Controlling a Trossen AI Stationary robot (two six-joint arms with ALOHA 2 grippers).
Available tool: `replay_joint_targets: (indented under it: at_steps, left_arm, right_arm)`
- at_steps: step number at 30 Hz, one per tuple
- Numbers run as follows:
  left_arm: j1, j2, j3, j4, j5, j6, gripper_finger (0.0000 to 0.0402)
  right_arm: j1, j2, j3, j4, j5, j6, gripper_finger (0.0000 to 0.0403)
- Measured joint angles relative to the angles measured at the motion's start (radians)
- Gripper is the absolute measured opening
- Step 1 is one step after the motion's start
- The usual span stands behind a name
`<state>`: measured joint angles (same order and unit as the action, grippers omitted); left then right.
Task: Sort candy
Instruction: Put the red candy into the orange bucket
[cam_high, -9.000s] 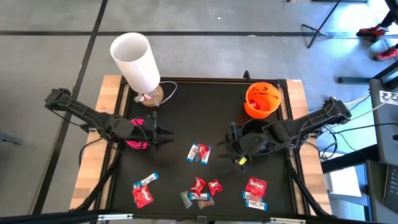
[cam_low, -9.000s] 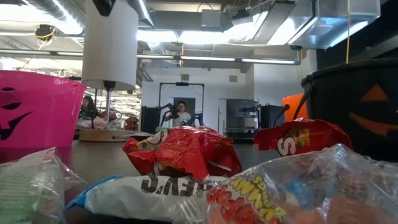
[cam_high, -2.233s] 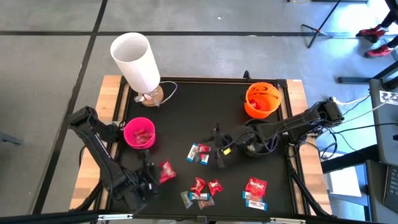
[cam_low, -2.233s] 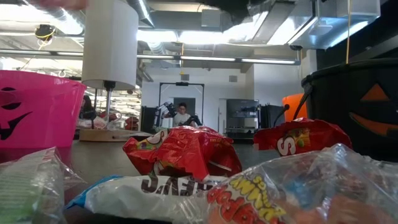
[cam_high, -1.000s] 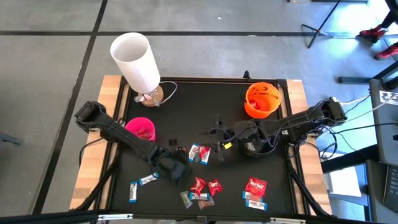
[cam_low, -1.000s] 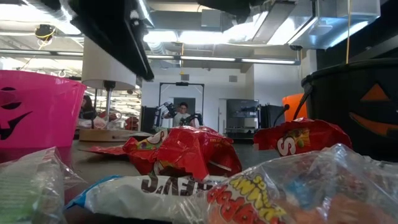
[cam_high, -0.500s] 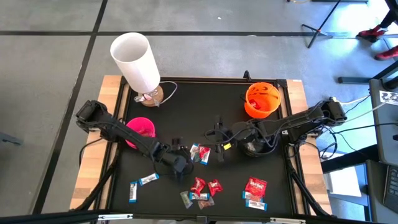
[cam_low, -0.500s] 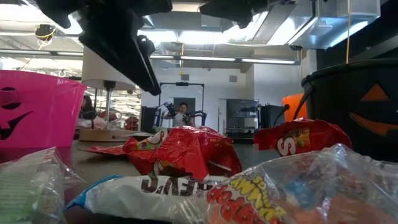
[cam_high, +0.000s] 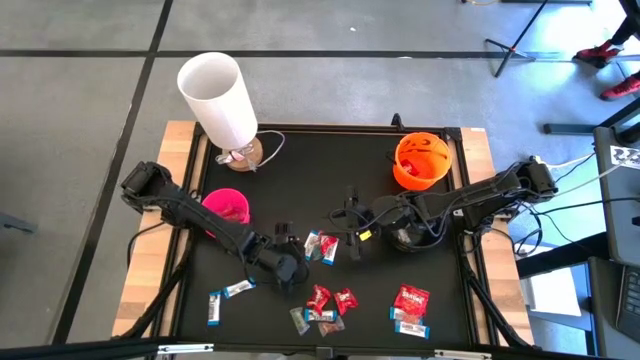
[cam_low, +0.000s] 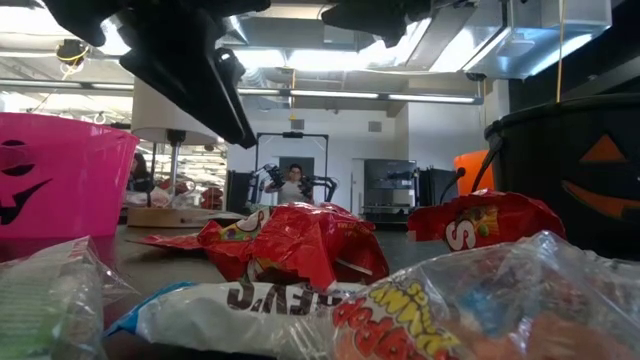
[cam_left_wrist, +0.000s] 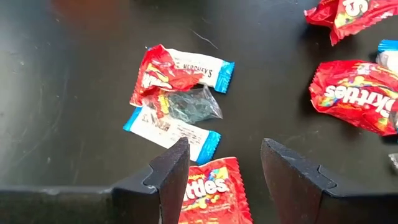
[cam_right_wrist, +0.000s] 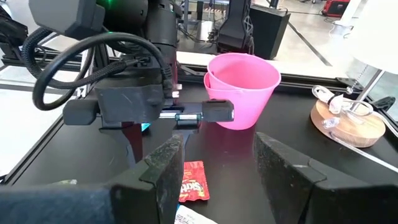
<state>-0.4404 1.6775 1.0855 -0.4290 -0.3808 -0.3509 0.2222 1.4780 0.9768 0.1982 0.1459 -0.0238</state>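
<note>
since the earlier high view, the left end effector has swung from the desk's near-left corner to the middle, over the candy cluster; its red packet is gone and its fingers stand released with nothing between them. the right end effector hovers just beyond that cluster, in front of the black bowl, fingers apart and empty.

the candy is small wrapped packets: shiny red skittles bags, blue-and-white bars, a clear silvery wrapper. they lie flat along the desk's near half, in loose groups, one pair at the near-left edge.

the far half of the desk is bare between the lamp, pink bowl and orange bowl.
</note>
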Motion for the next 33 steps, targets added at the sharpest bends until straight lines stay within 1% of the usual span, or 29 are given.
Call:
replay_joint_targets:
  at_steps: [6,9,12,14,17,20,25,33]
  left_arm:
    - [0.001,-0.009,-0.015,0.017,-0.025,0.005,0.0189]
    - [0.002,-0.055,-0.083,0.086,-0.021,-0.008,0.0189]
    - [0.002,-0.137,-0.177,0.166,-0.034,-0.041,0.0189]
    - [-0.001,-0.186,-0.225,0.184,-0.062,-0.072,0.0189]
    - [-0.001,-0.225,-0.251,0.190,-0.076,-0.089,0.0189]
    - [-0.001,-0.226,-0.251,0.213,-0.076,-0.074,0.0189]
    - [0.011,-0.205,-0.252,0.203,-0.046,-0.062,0.0194]
    - [0.020,-0.147,-0.251,0.195,0.057,-0.091,0.0247]
  right_arm:
    - [0.001,0.000,0.000,0.000,0.000,0.020,0.0189]
    - [0.001,0.000,0.000,-0.009,-0.001,0.044,0.0189]
    - [0.001,0.000,0.000,-0.020,-0.008,0.046,0.0189]
    - [0.001,0.000,0.000,-0.024,-0.008,0.046,0.0189]
    - [0.000,0.000,0.000,-0.021,-0.008,0.046,0.0189]
    - [0.000,0.000,0.000,-0.017,-0.008,0.042,0.0189]
    - [0.000,0.000,0.000,-0.020,-0.008,0.042,0.0189]
    - [0.001,0.000,0.000,-0.028,-0.008,0.046,0.0189]
